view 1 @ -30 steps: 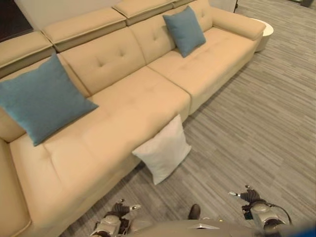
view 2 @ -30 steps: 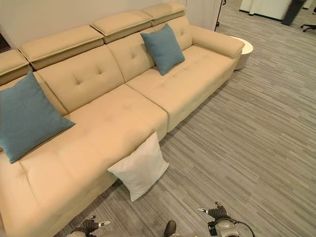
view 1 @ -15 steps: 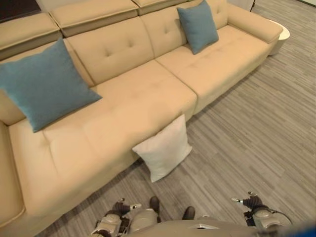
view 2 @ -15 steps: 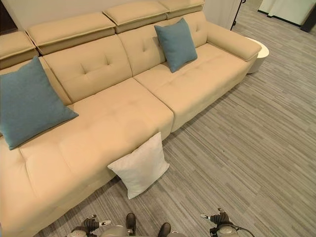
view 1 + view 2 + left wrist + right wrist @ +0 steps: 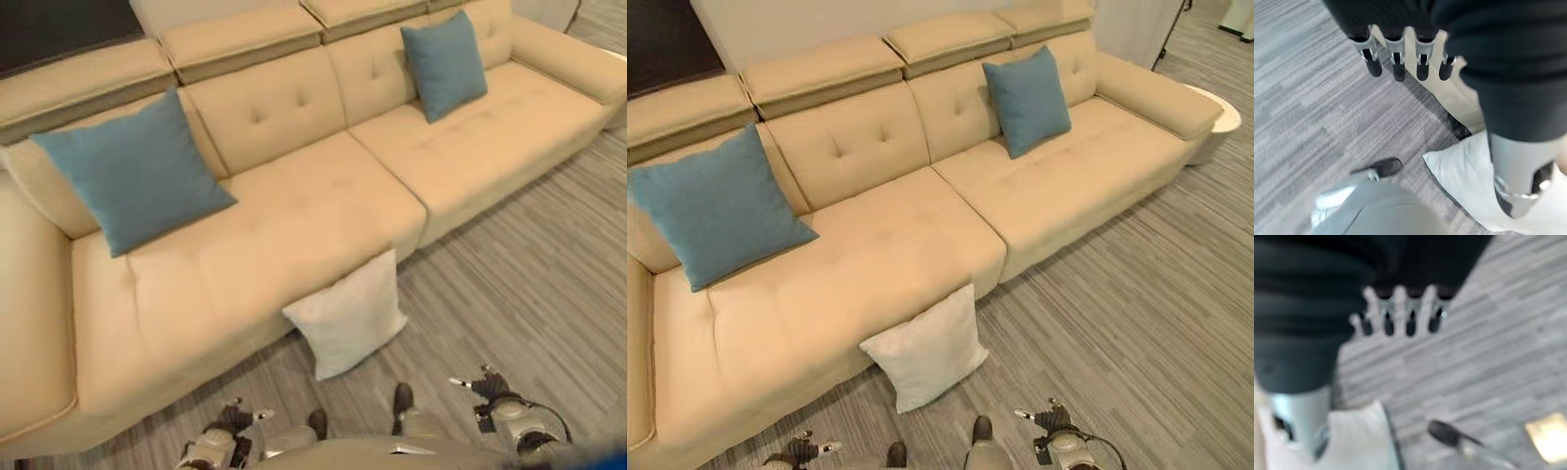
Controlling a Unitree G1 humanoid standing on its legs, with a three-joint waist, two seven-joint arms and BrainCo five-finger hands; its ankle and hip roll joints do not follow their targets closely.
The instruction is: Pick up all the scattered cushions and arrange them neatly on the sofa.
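A white cushion [image 5: 347,316] stands on the grey floor, leaning against the front of the beige sofa [image 5: 294,225] below its middle seat. Two blue cushions rest on the sofa: one [image 5: 132,172] against the left backrest, one [image 5: 444,63] against the right backrest. My left hand [image 5: 230,425] hangs low at the bottom left, open and holding nothing; the left wrist view shows its straight fingers [image 5: 1396,61] over the floor and the white cushion [image 5: 1464,176] beyond. My right hand [image 5: 490,397] hangs at the bottom right, open, its fingers [image 5: 1400,313] straight and holding nothing.
A round white side table [image 5: 1218,122] stands past the sofa's right arm. Striped grey carpet [image 5: 549,284] stretches in front of the sofa and to the right. A dark panel [image 5: 661,44] sits behind the sofa's left end.
The camera view has shifted: the sofa and cushions now sit further right and lower in the picture. Both hands stay low and open.
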